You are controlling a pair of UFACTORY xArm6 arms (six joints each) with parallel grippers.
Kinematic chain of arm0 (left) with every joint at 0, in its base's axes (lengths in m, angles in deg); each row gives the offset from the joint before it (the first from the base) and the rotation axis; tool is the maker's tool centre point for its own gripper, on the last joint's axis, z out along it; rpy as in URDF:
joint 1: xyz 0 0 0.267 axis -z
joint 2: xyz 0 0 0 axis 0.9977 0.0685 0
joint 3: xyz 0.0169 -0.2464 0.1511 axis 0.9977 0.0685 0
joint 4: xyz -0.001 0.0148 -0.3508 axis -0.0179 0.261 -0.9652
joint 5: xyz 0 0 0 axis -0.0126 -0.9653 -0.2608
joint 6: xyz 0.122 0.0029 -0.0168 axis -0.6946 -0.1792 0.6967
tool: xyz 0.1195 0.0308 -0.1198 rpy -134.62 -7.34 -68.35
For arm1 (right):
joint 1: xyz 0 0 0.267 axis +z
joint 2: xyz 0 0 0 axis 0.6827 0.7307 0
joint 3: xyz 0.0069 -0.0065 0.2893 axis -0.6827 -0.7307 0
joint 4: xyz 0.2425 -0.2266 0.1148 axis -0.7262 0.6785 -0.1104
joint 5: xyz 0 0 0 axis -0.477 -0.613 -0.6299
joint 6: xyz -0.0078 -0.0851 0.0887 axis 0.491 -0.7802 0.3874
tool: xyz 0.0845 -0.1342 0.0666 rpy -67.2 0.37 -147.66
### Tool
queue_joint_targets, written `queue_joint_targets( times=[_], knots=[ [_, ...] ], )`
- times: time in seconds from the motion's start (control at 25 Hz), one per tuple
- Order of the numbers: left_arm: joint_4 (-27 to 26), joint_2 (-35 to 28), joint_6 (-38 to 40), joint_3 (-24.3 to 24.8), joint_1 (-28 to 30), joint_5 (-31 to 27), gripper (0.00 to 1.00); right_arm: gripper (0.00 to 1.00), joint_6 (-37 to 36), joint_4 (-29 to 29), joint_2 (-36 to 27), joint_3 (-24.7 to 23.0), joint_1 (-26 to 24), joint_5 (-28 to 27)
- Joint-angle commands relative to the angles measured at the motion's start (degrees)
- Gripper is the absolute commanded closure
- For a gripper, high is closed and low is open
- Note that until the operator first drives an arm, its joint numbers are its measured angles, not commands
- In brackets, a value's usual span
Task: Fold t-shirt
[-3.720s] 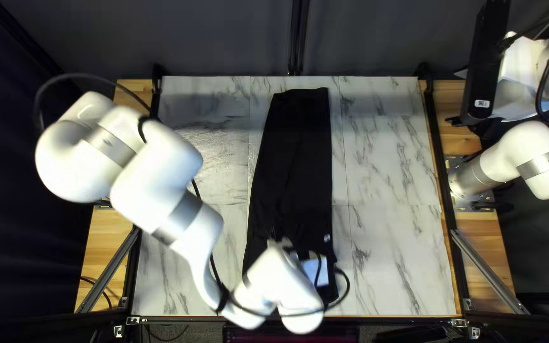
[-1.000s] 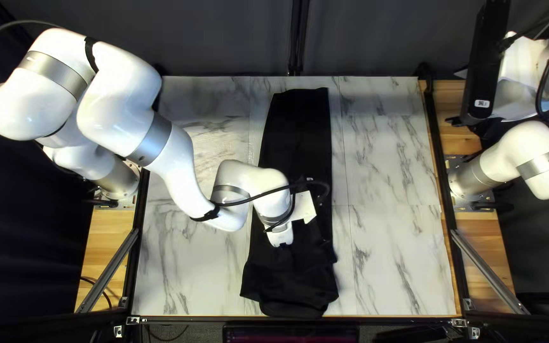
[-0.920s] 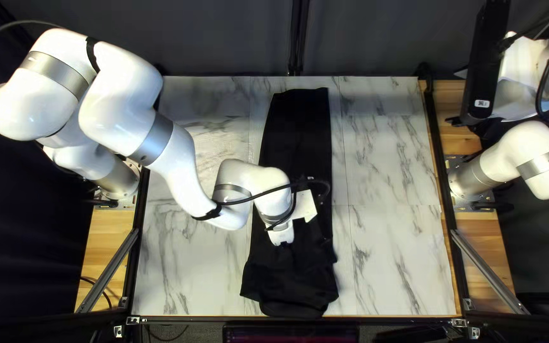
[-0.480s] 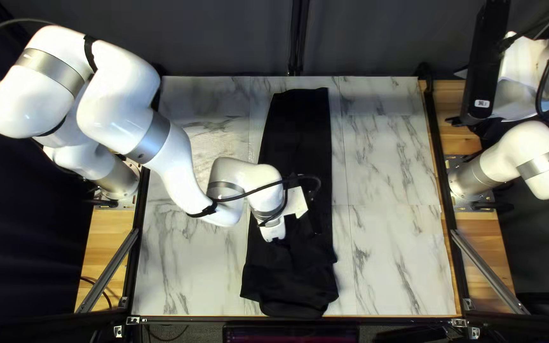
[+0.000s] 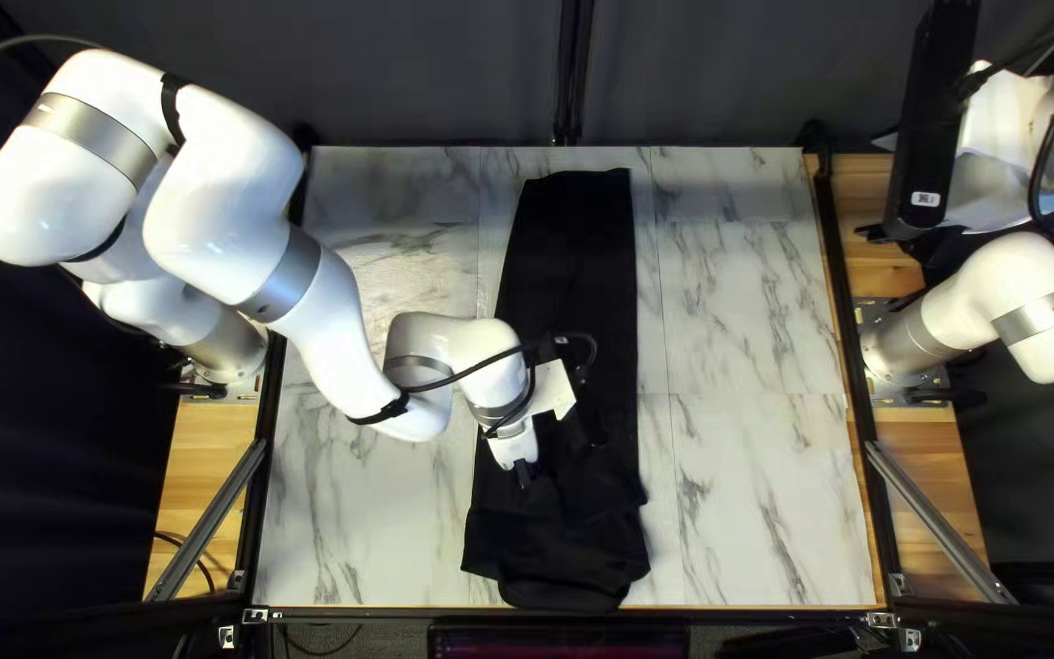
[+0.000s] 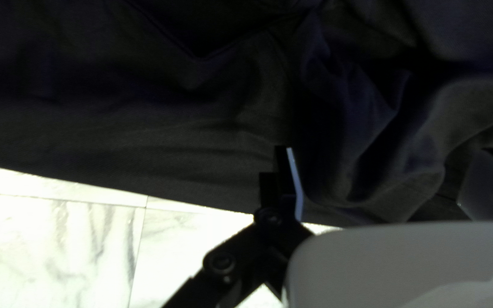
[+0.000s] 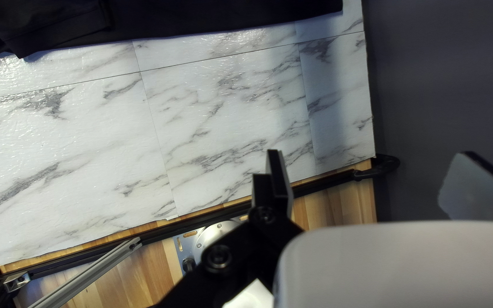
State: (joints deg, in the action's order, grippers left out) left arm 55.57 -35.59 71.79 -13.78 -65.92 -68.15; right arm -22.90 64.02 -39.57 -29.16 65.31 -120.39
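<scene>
The black t-shirt [image 5: 567,244] lies as a long narrow strip from near the table's far edge to its near edge, with a wider, rumpled near part. My left gripper [image 5: 523,474] is over the strip's left side, partly hidden by its own arm. In the left wrist view, my left gripper [image 6: 388,171] stands open, with wrinkled shirt cloth [image 6: 360,131] beneath and ahead of it. Off the table's right side is my right gripper [image 5: 875,232], mostly hidden. The right wrist view shows my right gripper [image 7: 379,171] open and away from the shirt [image 7: 201,17].
Marbled tabletop [image 5: 747,354] shows on both sides of the shirt. My left forearm [image 5: 332,330] crosses above the table's left half. A black rail [image 5: 847,330] and wooden boards [image 5: 930,464] run along the right side.
My left gripper has come back from the near edge, uncovering the shirt's near end, and during the last second has drifted left. My right arm has stayed still.
</scene>
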Motion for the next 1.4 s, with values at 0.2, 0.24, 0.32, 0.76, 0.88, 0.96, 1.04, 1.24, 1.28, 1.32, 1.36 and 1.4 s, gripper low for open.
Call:
queue_joint_targets(
  times=[0.2,0.24,0.32,0.76,0.88,0.96,1.04,1.24,1.28,1.32,1.36,1.4],
  knots=[
    [-4.8,-2.2,-0.5,2.2,4.9,3.1,0.09,0.00,0.0,0.0,0.0,0.0,0.0,0.0],
    [-5.8,-2.1,-1.2,2.2,5.2,3.4,0.12,0.00,0.0,0.0,0.0,0.0,0.0,0.0],
    [-7.7,-1.8,-2.4,2.1,5.9,4.1,0.18,0.00,0.0,0.0,0.0,0.0,0.0,0.0],
    [1.4,-4.3,1.3,-1.2,5.0,-0.1,0.23,0.00,0.0,0.0,0.0,0.0,0.0,0.0],
    [-1.1,-3.2,-3.0,-1.0,3.0,0.1,0.20,0.00,0.0,0.0,0.0,0.0,0.0,0.0],
    [-4.1,-2.7,-6.4,0.1,1.5,0.6,0.20,0.00,0.0,0.0,0.0,0.0,0.0,0.0],
    [-4.7,-3.4,-6.9,1.2,0.8,0.7,0.18,0.00,0.0,0.0,0.0,0.0,0.0,0.0],
    [-1.8,-5.4,-5.4,2.6,-1.1,-0.8,0.09,0.00,0.0,0.0,0.0,0.0,0.0,0.0],
    [-2.1,-5.4,-5.7,2.6,-1.4,-0.9,0.08,0.00,0.0,0.0,0.0,0.0,0.0,0.0],
    [-3.1,-4.8,-6.4,2.1,-1.5,-0.9,0.08,0.00,0.0,0.0,0.0,0.0,0.0,0.0],
    [-4.1,-4.0,-7.0,1.5,-1.5,-0.8,0.08,0.00,0.0,0.0,0.0,0.0,0.0,0.0],
    [-5.2,-3.2,-7.7,0.9,-1.3,-0.7,0.07,0.00,0.0,0.0,0.0,0.0,0.0,0.0]
  ],
)
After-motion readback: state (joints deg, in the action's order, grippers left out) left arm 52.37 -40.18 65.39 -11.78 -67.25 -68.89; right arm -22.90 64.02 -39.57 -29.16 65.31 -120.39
